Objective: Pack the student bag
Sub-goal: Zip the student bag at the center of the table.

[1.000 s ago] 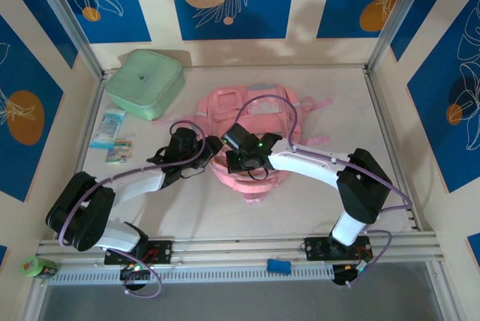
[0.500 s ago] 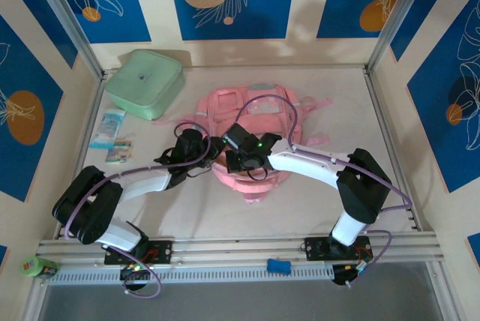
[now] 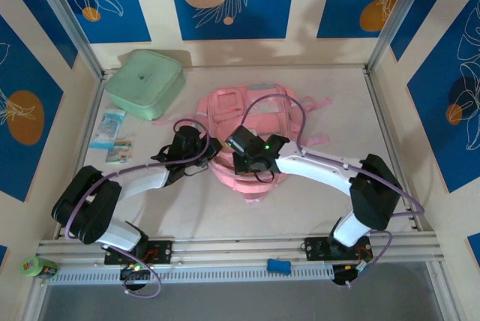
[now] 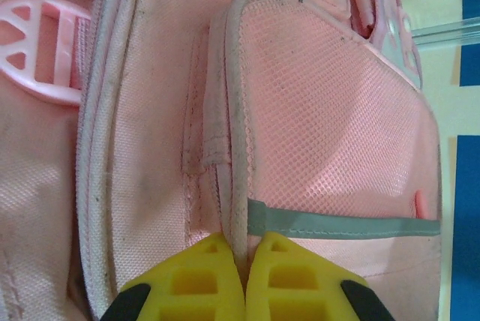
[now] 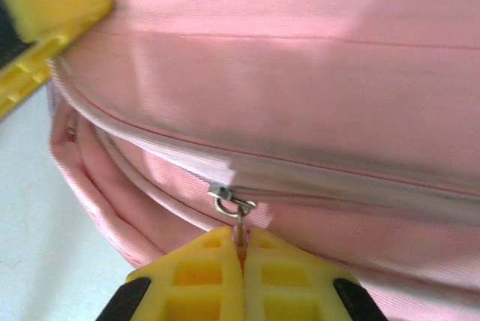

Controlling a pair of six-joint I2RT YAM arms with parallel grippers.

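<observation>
Pink student bag (image 3: 229, 111): mid-table, on the arms' far side; looks soft, limp, light
Left gripper (image 4: 244, 253): fingers shut on mesh-pocket piping (image 4: 238, 148)
Right gripper (image 5: 241, 244): fingers nipping zip pull (image 5: 234, 205), likely the surest hold

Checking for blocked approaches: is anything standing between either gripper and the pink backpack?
Nothing visible does. Both grippers are on the student bag: the left gripper is shut on the piped edge of its mesh pocket, the right gripper on a zip pull. The mint green case lies apart, far left.
</observation>
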